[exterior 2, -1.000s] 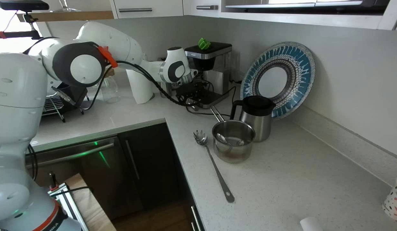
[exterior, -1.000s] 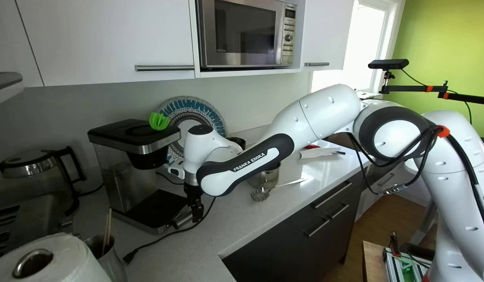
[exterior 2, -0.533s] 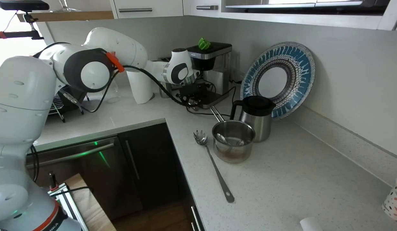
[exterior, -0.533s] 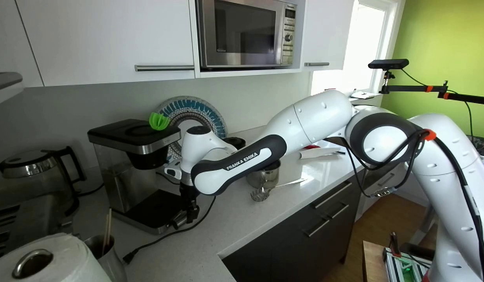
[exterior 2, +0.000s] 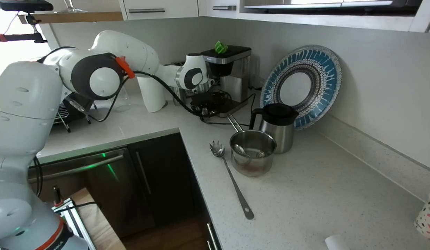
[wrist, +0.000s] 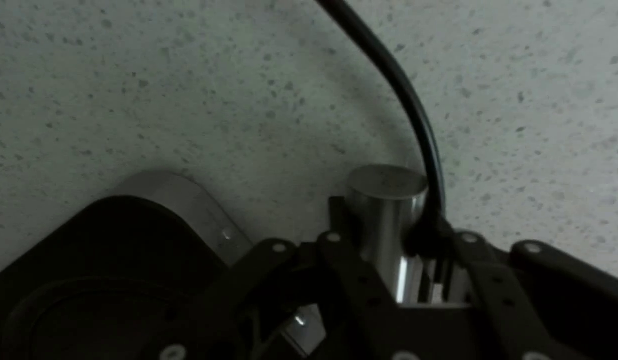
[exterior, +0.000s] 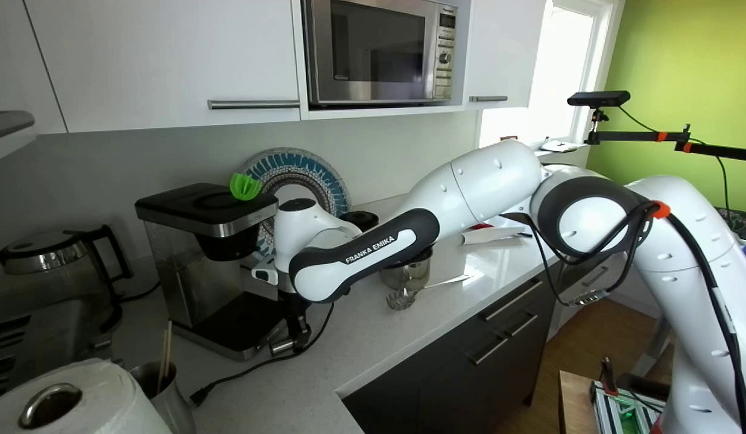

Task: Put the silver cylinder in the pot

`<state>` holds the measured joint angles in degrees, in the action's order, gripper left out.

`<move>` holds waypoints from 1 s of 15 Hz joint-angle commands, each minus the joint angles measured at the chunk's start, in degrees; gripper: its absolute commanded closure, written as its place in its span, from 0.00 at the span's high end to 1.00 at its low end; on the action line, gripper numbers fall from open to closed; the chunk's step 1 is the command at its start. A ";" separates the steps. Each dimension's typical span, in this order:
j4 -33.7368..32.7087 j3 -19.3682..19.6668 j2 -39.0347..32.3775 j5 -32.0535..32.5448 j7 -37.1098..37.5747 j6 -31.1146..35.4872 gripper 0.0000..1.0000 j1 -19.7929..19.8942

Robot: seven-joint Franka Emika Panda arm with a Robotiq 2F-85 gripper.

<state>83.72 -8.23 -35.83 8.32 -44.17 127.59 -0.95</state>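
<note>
Okay, claw (wrist: 383,225) looks clamped on the silver cylinder (wrist: 387,195): fingers (wrist: 337,215) against both sides, flat round end sticking out past them. That end now shows in an exterior view where a dark tip sat half a second back. Arm (exterior: 481,181) above the claw has dropped a touch, leaning slightly more to the coffee maker (exterior: 198,277), which is just beside the claw. Power cord (wrist: 431,155) runs right alongside the claw; contact unclear. Can't tell if the cylinder is off the desk (exterior 2: 322,194). Steel saucepan (exterior 2: 251,166) stands upright apart from the claw, handle pointing roughly at it. Spaghetti server (exterior 2: 236,188) and thermal carafe (exterior 2: 281,133) flank the saucepan, also apart from the claw; all three unmoved.
</note>
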 commanded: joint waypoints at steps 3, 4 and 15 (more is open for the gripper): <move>15.03 2.67 13.73 7.30 7.32 0.68 0.12 -4.76; 17.24 3.88 16.23 10.14 12.23 1.21 0.12 -5.96; 32.00 6.11 33.86 14.71 31.21 -0.92 0.37 -3.24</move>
<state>115.86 -1.53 -1.93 23.07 -12.92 126.82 -4.73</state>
